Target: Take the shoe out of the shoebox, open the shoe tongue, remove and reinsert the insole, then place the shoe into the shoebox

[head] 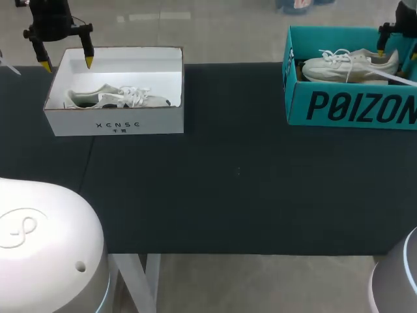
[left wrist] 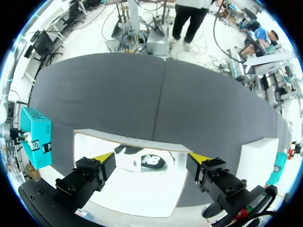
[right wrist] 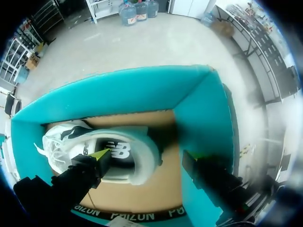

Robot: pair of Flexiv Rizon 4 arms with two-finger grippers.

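A white shoebox (head: 117,124) stands at the table's far left with a white shoe (head: 114,98) lying in it. My left gripper (head: 67,64) hangs open over the box's back left corner. In the left wrist view the left gripper (left wrist: 151,158) is above the shoe's heel (left wrist: 144,161), not touching it. At the far right a teal shoebox (head: 352,107) holds a second white shoe (head: 348,65). My right gripper (head: 397,54) is open over that box's right end. In the right wrist view the right gripper (right wrist: 147,158) straddles the heel of the shoe (right wrist: 113,151) from above.
A dark cloth covers the table (head: 228,176) between the two boxes. White robot bases rise at the near left (head: 39,248) and near right (head: 397,280) corners.
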